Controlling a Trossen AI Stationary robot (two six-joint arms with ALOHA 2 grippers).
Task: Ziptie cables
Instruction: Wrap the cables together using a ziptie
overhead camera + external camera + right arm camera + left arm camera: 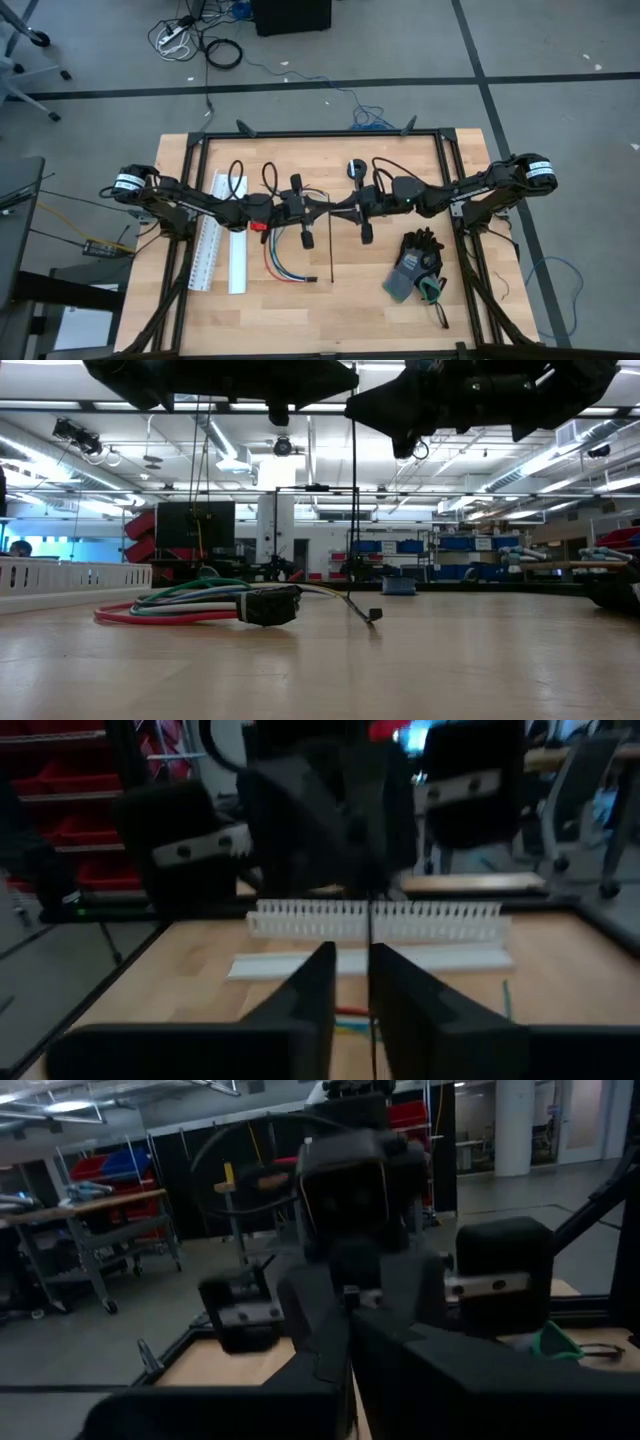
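Observation:
The cables lie as a loose coloured bundle on the table, left of centre. Above them my two grippers meet tip to tip, both pointing level. One thin black ziptie hangs straight down from that spot, and its lower end rests on the table. My left gripper is shut on the strip. My right gripper faces it with a narrow gap between its fingers. The ziptie runs down close beside one of those fingers. My left gripper holds the ziptie near its upper end, pinched between the two shut fingers. They come level from the table's left and lie across the strip. The strip hangs upright below them, its lower end on the table. My right gripper: whether a finger touches the strip, I cannot tell.
A white slotted channel and a plain white strip lie along the table's left side. A pair of dark gloves lies at the right. Black frame rails run around the table's edges.

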